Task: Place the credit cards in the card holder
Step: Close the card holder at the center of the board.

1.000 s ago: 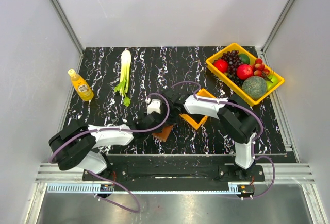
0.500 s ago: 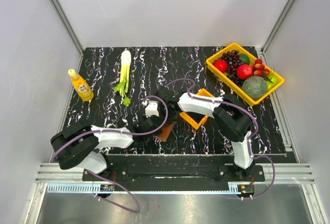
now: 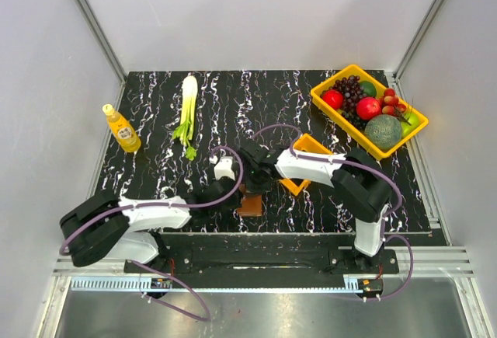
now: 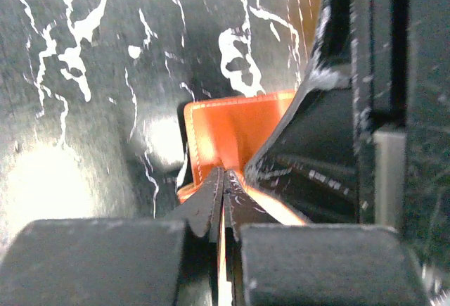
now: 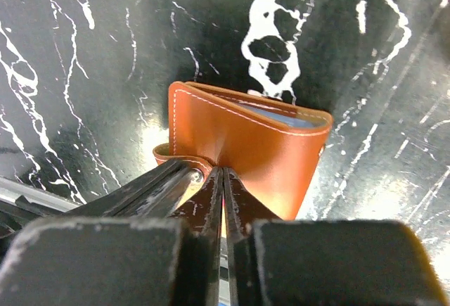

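Nearly done, by the look: the card holder (image 5: 246, 151) sits folded on the worktop (image 3: 256, 97), front centre, with the pale blue edge of a credit card (image 5: 285, 117) showing inside its fold. Left jaws are pinched narrow on one leather flap — right jaws likewise nipped on the near edge. Count: one holder, one card visible; more behind it, cannot tell. No loose cards seen. Left to do, I judge: let go.
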You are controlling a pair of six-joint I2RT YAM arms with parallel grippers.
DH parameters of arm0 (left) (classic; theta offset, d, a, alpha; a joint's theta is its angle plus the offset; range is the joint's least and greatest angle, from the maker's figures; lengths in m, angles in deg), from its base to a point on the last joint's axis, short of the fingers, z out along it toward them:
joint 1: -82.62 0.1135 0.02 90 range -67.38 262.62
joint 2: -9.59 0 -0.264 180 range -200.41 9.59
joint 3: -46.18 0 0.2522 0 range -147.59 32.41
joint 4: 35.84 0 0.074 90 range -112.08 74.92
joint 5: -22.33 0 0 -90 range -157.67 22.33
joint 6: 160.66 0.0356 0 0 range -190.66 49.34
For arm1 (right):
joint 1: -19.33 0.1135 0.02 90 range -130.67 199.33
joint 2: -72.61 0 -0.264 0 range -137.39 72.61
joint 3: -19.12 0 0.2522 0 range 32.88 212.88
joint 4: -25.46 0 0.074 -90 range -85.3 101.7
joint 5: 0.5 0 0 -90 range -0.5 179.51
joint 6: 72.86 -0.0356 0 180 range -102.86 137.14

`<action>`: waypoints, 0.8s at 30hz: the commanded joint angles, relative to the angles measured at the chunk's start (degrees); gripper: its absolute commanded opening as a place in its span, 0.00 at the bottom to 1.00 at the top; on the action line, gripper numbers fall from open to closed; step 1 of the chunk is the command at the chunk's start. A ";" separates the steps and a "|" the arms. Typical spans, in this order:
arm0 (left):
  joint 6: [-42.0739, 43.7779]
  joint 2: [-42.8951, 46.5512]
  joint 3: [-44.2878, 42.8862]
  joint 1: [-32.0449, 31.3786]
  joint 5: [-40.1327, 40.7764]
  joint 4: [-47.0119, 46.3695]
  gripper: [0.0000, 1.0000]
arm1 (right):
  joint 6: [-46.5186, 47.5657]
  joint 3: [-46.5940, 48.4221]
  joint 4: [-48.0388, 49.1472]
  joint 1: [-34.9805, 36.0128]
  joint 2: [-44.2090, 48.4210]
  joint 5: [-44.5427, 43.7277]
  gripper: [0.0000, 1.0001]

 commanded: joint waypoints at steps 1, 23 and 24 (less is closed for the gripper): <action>-0.10 6.42 0.66 2.33 -13.75 17.43 0.02 | 2.60 -8.01 -0.52 -1.82 0.97 -11.84 0.11; 2.71 11.18 -6.38 4.28 -9.53 26.23 0.21 | 4.27 -17.77 12.23 -3.14 16.90 -4.46 0.45; 2.98 10.92 -6.38 4.28 -9.80 25.80 0.21 | 4.01 -17.77 12.41 -3.23 16.55 -4.11 0.44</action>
